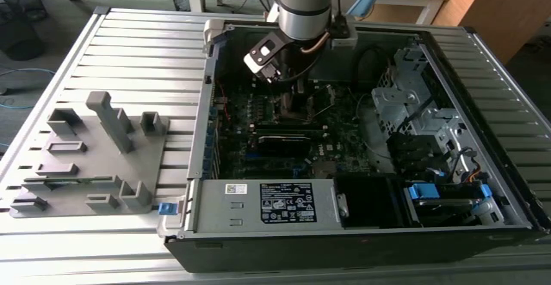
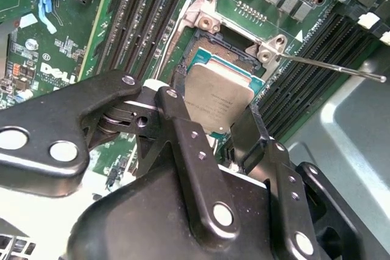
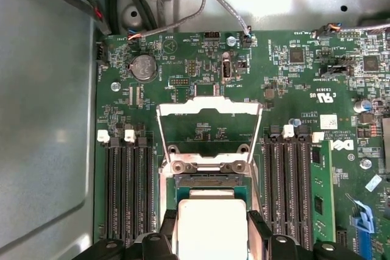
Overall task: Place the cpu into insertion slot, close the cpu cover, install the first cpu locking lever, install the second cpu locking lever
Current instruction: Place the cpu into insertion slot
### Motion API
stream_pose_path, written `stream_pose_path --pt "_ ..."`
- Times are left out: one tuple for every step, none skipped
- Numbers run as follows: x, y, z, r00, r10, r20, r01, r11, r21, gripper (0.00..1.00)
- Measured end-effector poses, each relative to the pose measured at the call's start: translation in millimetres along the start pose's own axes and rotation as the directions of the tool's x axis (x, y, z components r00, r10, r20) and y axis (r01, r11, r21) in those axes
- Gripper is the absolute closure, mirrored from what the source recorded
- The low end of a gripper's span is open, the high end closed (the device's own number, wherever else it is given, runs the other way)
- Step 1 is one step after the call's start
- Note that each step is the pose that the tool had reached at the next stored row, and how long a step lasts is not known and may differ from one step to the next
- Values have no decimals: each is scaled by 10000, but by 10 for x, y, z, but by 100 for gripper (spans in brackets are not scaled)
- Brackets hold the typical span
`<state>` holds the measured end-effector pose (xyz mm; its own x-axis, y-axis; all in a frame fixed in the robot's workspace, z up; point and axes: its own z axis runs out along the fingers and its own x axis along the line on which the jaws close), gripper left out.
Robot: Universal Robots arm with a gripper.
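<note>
My gripper [image 2: 213, 112] is shut on the cpu [image 2: 222, 92], a flat silver-grey square pinched by its two opposite edges between the black fingers [image 2: 178, 114]. The chip hangs tilted just over the insertion slot [image 2: 214, 54], a dark square socket with metal edging on the green motherboard. In the first wrist view the cpu [image 3: 210, 211] sits between the gripper [image 3: 211, 224] fingers, over the slot [image 3: 210, 181]. The cpu cover [image 3: 201, 107] stands flipped open behind the socket. A thin locking lever [image 2: 332, 69] sticks out from the socket corner. In the exterior view the arm [image 1: 301, 8] reaches down into the open computer case.
Black memory slots [image 3: 125, 187] flank the socket on both sides [image 3: 286, 181]. Cables [image 3: 183, 4] run along the case wall beyond the board. The labelled power supply box [image 1: 267, 204] lies at the case's front, a drive cage [image 1: 413, 104] on the exterior view's right, a grey fixture block [image 1: 86, 156] on its left.
</note>
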<state>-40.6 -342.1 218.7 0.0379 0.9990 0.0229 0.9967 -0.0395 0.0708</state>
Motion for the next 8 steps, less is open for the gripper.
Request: stream_pose_path --pt "0 -1 13 10000 0 -1 0 10000 0 46" --pt "0 -1 23 10000 0 -1 0 10000 -1 46" --pt "-1 -2 26 10000 0 0 0 10000 0 46" --pt "-1 -2 26 10000 0 0 0 10000 0 46" --pt "-1 -2 26 10000 0 1 0 10000 1 46" --pt "-1 -2 26 10000 0 2 0 10000 1 46" --pt "0 -2 32 10000 0 -2 0 10000 -1 46" --pt "0 -3 41 10000 0 -2 0 10000 -1 46"
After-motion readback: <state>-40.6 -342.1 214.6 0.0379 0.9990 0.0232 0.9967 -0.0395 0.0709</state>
